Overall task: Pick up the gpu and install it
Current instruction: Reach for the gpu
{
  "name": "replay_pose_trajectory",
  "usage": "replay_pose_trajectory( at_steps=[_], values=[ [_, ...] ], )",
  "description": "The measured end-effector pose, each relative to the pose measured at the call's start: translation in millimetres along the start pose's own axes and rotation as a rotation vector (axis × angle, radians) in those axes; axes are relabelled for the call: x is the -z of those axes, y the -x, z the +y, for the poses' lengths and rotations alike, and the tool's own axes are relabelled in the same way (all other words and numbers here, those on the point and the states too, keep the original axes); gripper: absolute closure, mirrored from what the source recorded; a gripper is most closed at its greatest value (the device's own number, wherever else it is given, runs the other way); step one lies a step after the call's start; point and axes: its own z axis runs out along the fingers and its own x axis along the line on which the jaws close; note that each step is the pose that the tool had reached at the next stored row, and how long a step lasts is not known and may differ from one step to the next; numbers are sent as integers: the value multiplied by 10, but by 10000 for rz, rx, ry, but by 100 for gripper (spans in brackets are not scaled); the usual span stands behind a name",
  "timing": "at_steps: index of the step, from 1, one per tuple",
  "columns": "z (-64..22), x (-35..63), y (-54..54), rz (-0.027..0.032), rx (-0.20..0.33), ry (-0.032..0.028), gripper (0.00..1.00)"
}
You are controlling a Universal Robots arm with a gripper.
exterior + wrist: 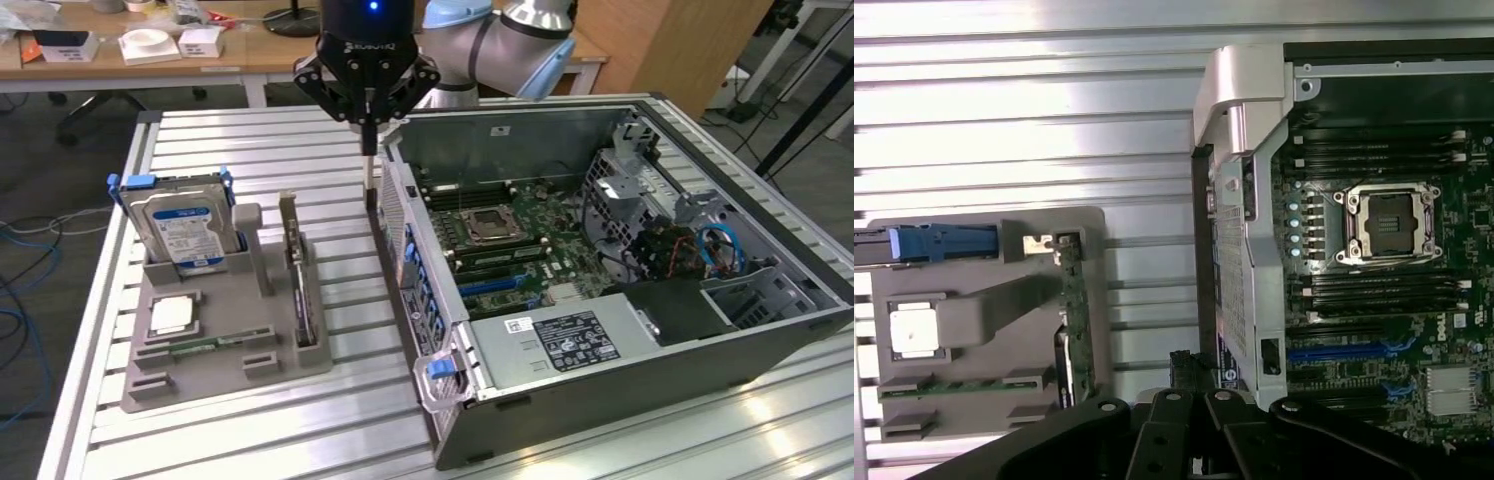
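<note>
gpu: thin flat card of green circuit board with a silver end bracket (302, 285); we see it standing on edge in a slot of the grey tray, outside the case, nothing touching it.
gripper: black two-finger gripper (368, 185), "ROBOTIQ" printed on its body; jaws pinched together on nothing; it hangs over the table between tray and case, just beside the case wall, apart from the gpu.
tray: grey moulded parts tray (220, 370), to the exterior view's left of the case.
hard drive: silver hard drive with blue label (180, 225), upright in the tray; we can't read its print.
chip: square silver chip (171, 315), flat in a tray pocket.
memory stick: narrow green memory stick (200, 345), lying near the chip.
case: open black computer case (667, 330) on its side, motherboard (1384, 330) facing up; we read "DELL" on the board.
sticker: black-and-white sticker (574, 340) inside the case, print unreadable.
table: slatted aluminium table (267, 430).
</note>
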Motion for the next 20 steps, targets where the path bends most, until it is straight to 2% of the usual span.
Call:
replay_pose_trajectory(
  at_steps=[20],
  values=[
    [-13,3,-178,0,0,1,89]
  ],
)
